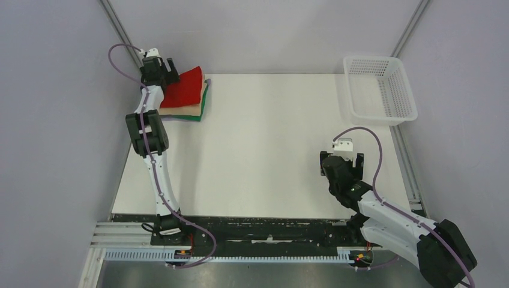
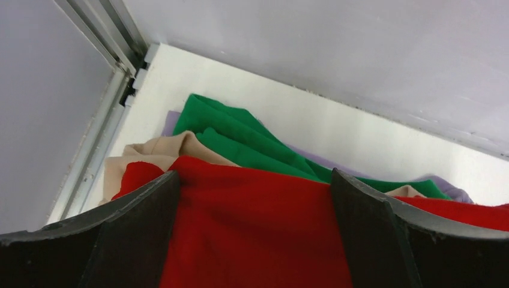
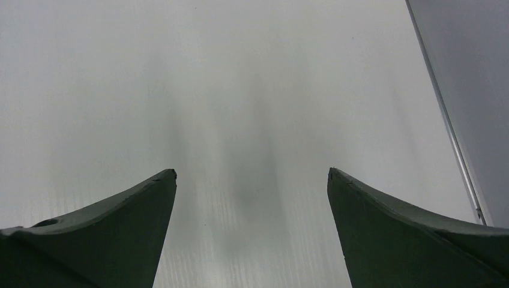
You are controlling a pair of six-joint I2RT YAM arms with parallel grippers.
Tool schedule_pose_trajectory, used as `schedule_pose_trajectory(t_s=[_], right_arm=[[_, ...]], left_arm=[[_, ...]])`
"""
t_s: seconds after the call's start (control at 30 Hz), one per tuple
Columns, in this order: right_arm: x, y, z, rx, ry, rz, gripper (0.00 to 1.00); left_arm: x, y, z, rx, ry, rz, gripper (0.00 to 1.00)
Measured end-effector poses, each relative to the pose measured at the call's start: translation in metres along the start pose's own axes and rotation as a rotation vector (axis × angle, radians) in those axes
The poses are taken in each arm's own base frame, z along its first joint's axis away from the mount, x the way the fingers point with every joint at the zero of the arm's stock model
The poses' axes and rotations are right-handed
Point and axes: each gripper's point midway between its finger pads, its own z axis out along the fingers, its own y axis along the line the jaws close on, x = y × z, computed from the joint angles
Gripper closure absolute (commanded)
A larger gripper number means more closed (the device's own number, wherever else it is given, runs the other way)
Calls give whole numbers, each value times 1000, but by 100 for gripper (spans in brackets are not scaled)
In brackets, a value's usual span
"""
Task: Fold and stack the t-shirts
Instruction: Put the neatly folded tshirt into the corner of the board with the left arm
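Observation:
The t-shirts lie folded in one stack at the table's far left corner: a red one [image 1: 187,87] on top, a beige one [image 1: 183,110] under it, and a green one [image 1: 203,105] lower down. My left gripper [image 1: 173,70] hangs over the stack's left edge. In the left wrist view its jaws stand wide apart, and the gripper [image 2: 253,174] is open over the red shirt [image 2: 252,234], with beige [image 2: 162,150] and green [image 2: 240,138] folds beyond. My right gripper [image 1: 342,158] is open above the bare table at the right, and the right wrist view shows the gripper [image 3: 252,171] with nothing between its fingers.
A white mesh basket [image 1: 396,90] stands at the far right corner, partly over the table's edge. A strip of lavender cloth [image 2: 447,189] peeks out under the stack. Grey walls and metal rails [image 2: 102,138] close in the table [image 1: 270,150] right behind the stack.

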Motion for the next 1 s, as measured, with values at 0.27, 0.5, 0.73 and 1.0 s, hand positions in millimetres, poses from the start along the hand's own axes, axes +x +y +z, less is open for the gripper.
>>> schedule_pose_trajectory(t_s=[0.27,0.5,0.73,1.0], right_arm=[[-3,2,0,-5,-4,6,2],[-13,6,-5,-53,-35,45,2],[-21,16,-10,-138,-59,42,2],[-10,29,-12,-217,-17,-22,2]], left_arm=[[10,0,2,21,25,-40,0],[4,2,-19,4,25,-74,0],[-57,-5,-101,37,-172,-136,0],[-94,-36,-195,154,-411,-172,0]])
